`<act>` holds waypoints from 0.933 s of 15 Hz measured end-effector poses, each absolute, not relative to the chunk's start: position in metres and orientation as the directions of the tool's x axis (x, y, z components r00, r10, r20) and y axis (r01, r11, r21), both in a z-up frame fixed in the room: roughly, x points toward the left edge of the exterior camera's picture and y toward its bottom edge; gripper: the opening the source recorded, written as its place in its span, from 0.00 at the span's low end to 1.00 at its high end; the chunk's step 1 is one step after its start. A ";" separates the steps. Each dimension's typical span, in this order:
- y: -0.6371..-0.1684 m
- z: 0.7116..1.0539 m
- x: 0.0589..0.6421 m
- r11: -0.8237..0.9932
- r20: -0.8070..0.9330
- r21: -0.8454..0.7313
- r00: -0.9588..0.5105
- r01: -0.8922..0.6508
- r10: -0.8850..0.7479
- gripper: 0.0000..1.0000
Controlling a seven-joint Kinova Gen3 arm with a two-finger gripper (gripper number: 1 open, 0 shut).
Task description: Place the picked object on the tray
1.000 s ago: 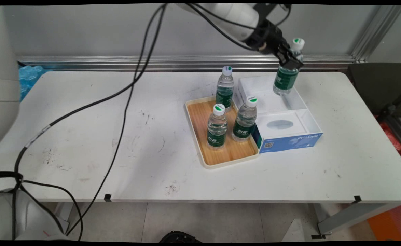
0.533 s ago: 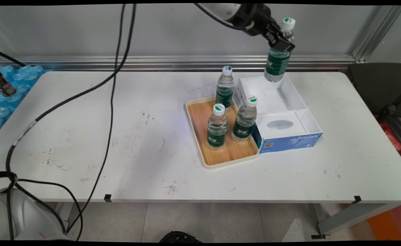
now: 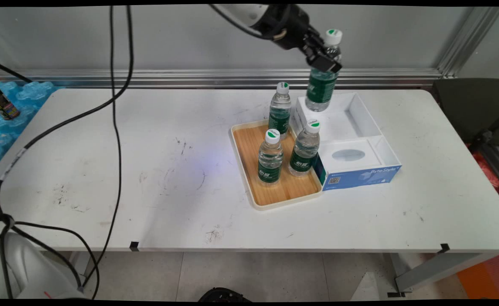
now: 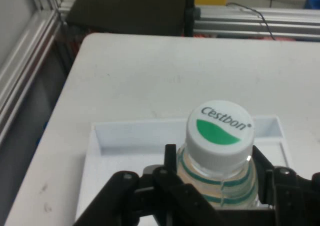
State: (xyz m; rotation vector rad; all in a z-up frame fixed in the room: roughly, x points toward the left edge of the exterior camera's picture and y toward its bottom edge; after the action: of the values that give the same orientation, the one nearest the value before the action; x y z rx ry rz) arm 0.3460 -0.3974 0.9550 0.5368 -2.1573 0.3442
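My gripper (image 3: pixel 324 57) is shut on a water bottle (image 3: pixel 321 87) with a green label and a white cap, held in the air above the far left part of the open white box (image 3: pixel 362 117). In the hand view the held bottle (image 4: pixel 220 151) shows its Cestbon cap between my black fingers (image 4: pixel 172 173), with the white box (image 4: pixel 115 136) beneath. Three more bottles stand upright on the wooden tray (image 3: pixel 249 170): one at the back (image 3: pixel 279 109), one in the middle (image 3: pixel 270 158) and one on the right (image 3: pixel 304 148).
The white box has a blue front with a tissue-slot insert (image 3: pixel 349 155) and stands right of the tray. Black cables (image 3: pixel 113 119) hang over the table's left half. A blue pack with a can (image 3: pixel 3 104) lies past the left edge. A dark chair (image 3: pixel 472 110) stands at right.
The gripper has carried the bottle up out of the box and then to the left, toward the tray side. The bottles on the tray have not moved.
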 end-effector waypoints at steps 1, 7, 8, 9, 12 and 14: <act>-0.394 0.954 0.349 0.871 0.803 -0.053 -0.539 -0.489 -0.253 0.00; -0.367 0.943 0.377 0.882 0.774 -0.051 -0.577 -0.468 -0.261 0.00; -0.363 0.941 0.381 0.883 0.769 -0.052 -0.584 -0.466 -0.262 0.00; -0.361 0.940 0.384 0.884 0.765 -0.053 -0.588 -0.464 -0.262 0.00; -0.349 0.932 0.398 0.888 0.749 -0.058 -0.607 -0.457 -0.264 0.00; -0.341 0.926 0.410 0.887 0.739 -0.066 -0.620 -0.457 -0.264 0.00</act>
State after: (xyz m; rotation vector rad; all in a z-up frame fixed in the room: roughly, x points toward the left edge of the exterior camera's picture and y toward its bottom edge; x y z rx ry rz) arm 0.4102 -0.3409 0.9255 0.5151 -2.2697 0.3175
